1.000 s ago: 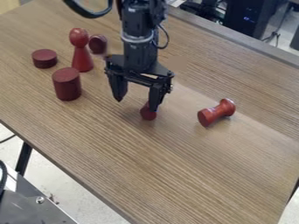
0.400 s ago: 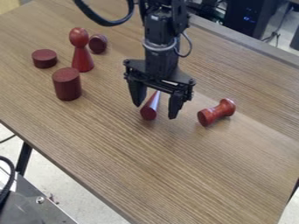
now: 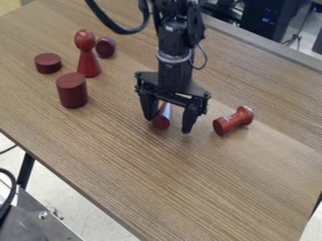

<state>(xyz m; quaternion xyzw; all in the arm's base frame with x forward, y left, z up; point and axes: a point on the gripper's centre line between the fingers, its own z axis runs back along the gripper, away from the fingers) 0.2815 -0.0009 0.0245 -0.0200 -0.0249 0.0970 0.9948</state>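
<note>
One red cone (image 3: 163, 117) lies on its side on a wooden table (image 3: 189, 188), under a black robot hand (image 3: 168, 124) released, its fingers spread apart. A red spool (image 3: 233, 121) lies near, at right; at left stand a dark red cylinder (image 3: 72, 91) and red pawn (image 3: 88, 56), near a flat disc (image 3: 48, 63) and an upended disc (image 3: 106, 47).

I can read no words, labels, numbers or signs on anything around me: not on the table (image 3: 189, 174), the red wooden pieces (image 3: 72, 92) or my own arm.
</note>
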